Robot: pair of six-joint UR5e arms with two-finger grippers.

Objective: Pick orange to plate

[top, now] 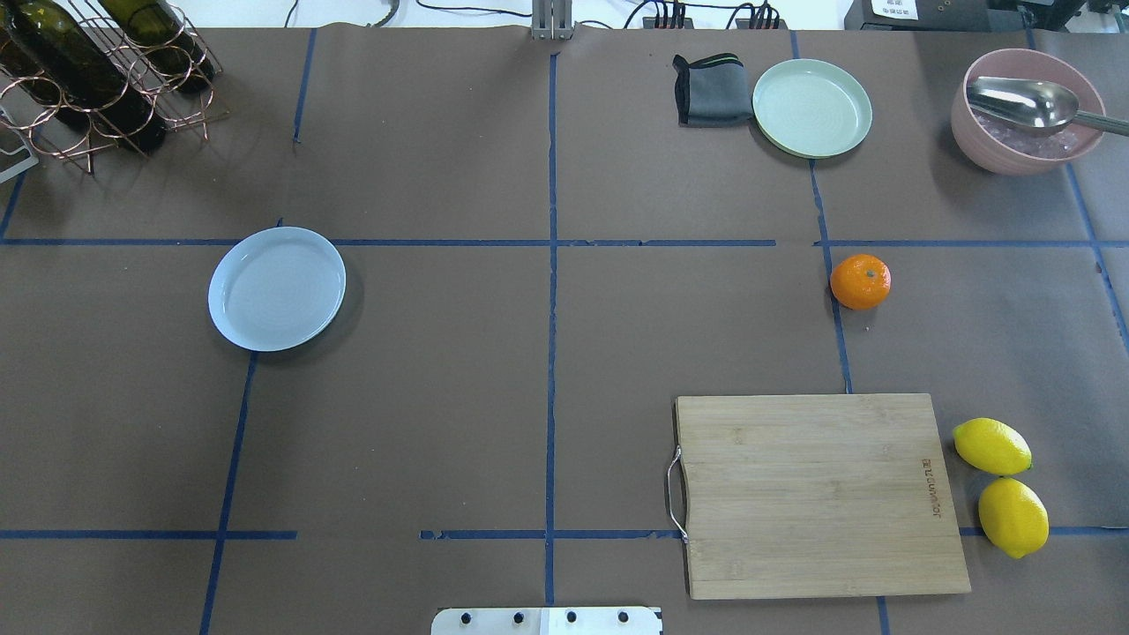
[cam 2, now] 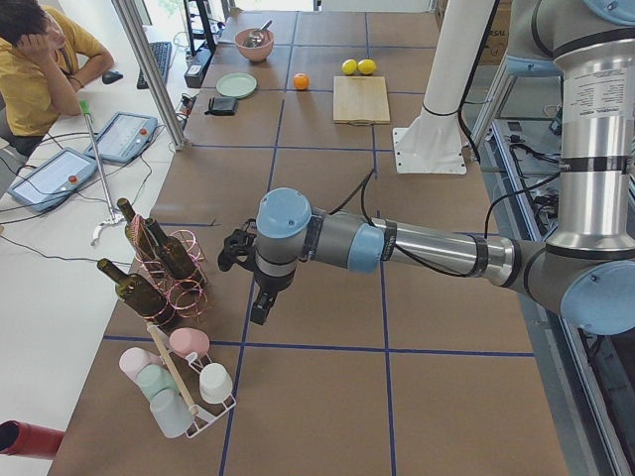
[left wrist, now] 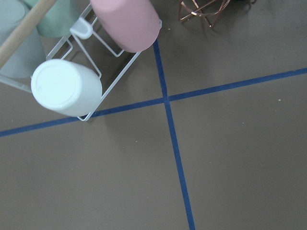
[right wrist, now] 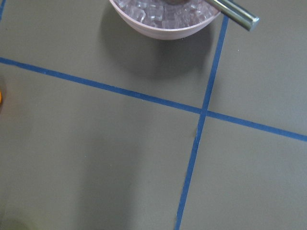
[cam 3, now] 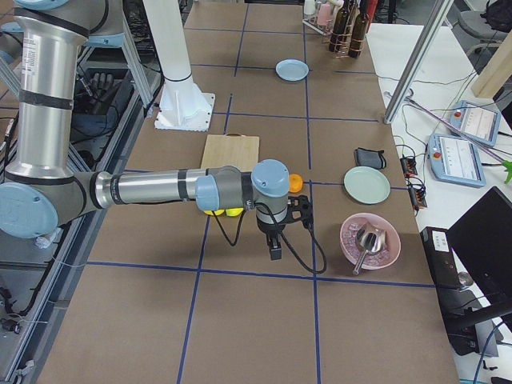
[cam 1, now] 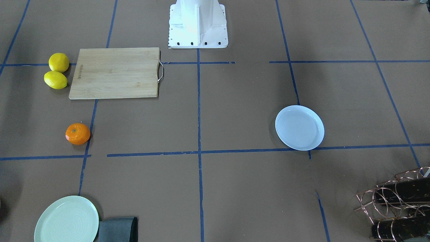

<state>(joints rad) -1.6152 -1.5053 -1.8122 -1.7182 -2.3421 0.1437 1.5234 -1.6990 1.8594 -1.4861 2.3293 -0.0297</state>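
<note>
Brown tbl (top: 529,353) | orange (top: 860,281) well apart from plate (top: 276,288) | L hand (cam 2: 234,254), R hand (cam 3: 302,210): open, empty

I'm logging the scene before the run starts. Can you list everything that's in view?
small bright orange mandarin: 1, orange, robot's right half, beyond the board
round bluish-white plate: 1, pale blue, left half, empty
round pale green plate: 1, green, far right
yellow lemons: 2, yellow, right of the board
bamboo cutting board: 1, tan, near right
folded grey cloth: 1, grey, against the green plate
pink bowl: 1, pink, far right corner, holding clear cubes and a metal spoon
copper wire rack: 1, copper, far left corner, holding dark bottles
pastel cups: several, table's left end
left gripper: 1, black, above the table near the cups
right gripper: 1, black, near the pink bowl
</note>
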